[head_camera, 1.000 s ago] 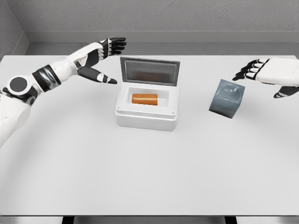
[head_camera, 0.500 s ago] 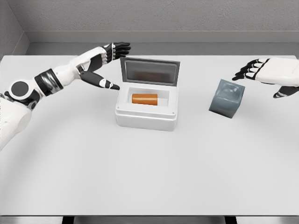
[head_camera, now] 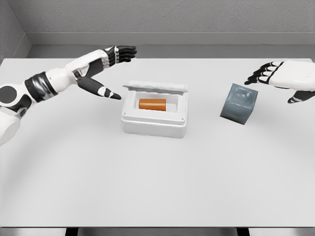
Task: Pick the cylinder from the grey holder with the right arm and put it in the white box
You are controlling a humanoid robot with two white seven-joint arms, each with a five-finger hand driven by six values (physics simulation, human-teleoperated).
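An orange cylinder (head_camera: 152, 103) lies on its side inside the white box (head_camera: 154, 123) at the table's middle. The box's lid (head_camera: 155, 88) is tipped down low over the back of the box, partly shut. The grey holder (head_camera: 238, 103) stands tilted to the right of the box, with nothing in it that I can see. My left hand (head_camera: 114, 69) is open just left of the lid, fingers stretched above it and thumb pointing at the box's left rim. My right hand (head_camera: 275, 78) hovers open above and right of the holder.
The white table (head_camera: 157, 177) spreads wide in front of the box. A grey wall runs along its far edge.
The box's lid has swung forward from leaning open to only partly shut. My left hand has shifted slightly near the lid. The right hand has stayed still.
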